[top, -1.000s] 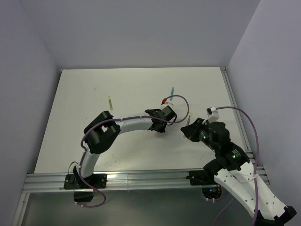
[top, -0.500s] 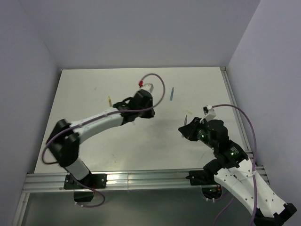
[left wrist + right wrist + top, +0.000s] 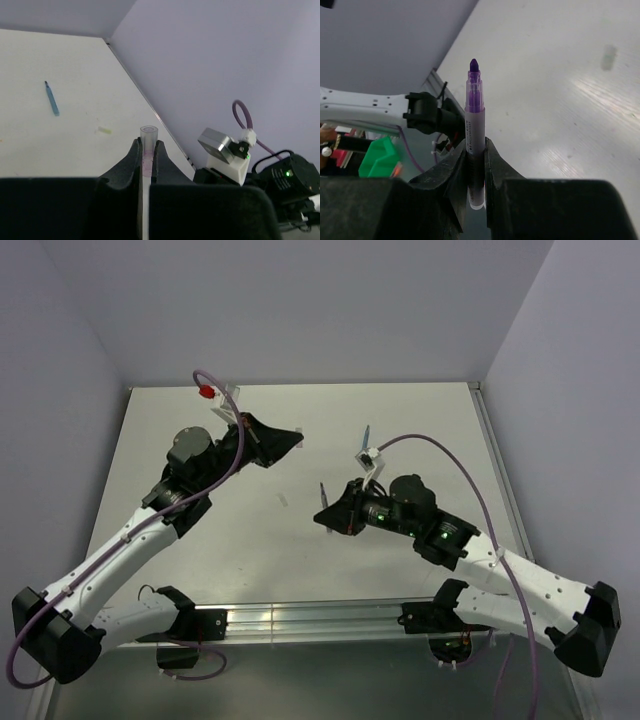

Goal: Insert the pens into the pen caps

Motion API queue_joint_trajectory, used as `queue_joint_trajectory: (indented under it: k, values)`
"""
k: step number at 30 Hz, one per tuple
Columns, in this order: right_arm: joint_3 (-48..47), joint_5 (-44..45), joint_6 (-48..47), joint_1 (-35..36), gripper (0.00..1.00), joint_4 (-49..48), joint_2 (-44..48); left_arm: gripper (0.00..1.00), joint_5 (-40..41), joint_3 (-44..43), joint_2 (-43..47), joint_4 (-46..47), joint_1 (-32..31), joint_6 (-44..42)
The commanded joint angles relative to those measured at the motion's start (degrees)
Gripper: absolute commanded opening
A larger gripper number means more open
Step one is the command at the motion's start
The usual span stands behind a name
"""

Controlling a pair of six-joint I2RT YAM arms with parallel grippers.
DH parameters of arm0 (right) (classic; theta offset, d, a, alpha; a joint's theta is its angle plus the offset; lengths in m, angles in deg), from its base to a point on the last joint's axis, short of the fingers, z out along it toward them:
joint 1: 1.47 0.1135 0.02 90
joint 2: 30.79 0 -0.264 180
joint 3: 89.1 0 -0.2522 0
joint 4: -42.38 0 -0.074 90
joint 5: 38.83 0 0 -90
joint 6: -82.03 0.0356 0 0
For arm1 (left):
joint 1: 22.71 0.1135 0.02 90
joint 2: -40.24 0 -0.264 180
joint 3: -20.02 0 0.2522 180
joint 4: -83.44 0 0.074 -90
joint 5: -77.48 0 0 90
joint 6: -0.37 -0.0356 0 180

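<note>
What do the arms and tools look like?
White links and black joints on left arm and right arm. A purple cable runs along each: left cable from a red plug, right cable from a white block. The right arm shows green lights. Black tapered fingers on left tool and right tool.

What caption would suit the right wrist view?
Right gripper shut on the uncapped purple pen, its tip pointing up, white table behind.

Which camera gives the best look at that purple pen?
Right wrist view: the purple pen stands large, clamped in the right gripper. Top external shows only a thin sliver; left wrist shows none of it.
</note>
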Motion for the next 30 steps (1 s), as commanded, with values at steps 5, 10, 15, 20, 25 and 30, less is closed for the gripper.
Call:
queue_joint_trajectory:
  k: [5, 10, 15, 20, 25, 30]
  values:
    - [-8.20, -1.72, -3.93, 4.44, 0.00, -15.12, -7.57, 0.00, -12.40, 2.26, 5.72, 3.49, 1.76, -2.85]
    - [-10.22, -0.94, -4.64, 5.93, 0.00, -16.54, -11.44, 0.00, -14.51, 4.81, 6.52, 6.12, 1.84, -1.55]
    - [-11.37, 1.18, -4.99, 6.81, 0.00, -16.62, -12.76, 0.00, -14.17, 6.66, 7.22, 7.89, 2.46, 0.05]
    - [-11.90, 2.67, -4.11, 6.99, 0.00, -17.15, -13.64, 0.00, -12.76, 7.45, 8.36, 8.15, 2.81, 0.31]
    - [-11.99, 3.38, -3.85, 7.07, 0.00, -17.15, -14.08, 0.00, -12.23, 7.89, 8.63, 8.50, 3.16, 0.84]
    - [-11.81, 3.55, -3.67, 7.07, 0.00, -17.15, -14.26, 0.00, -12.23, 7.80, 8.54, 8.41, 3.60, 1.10]
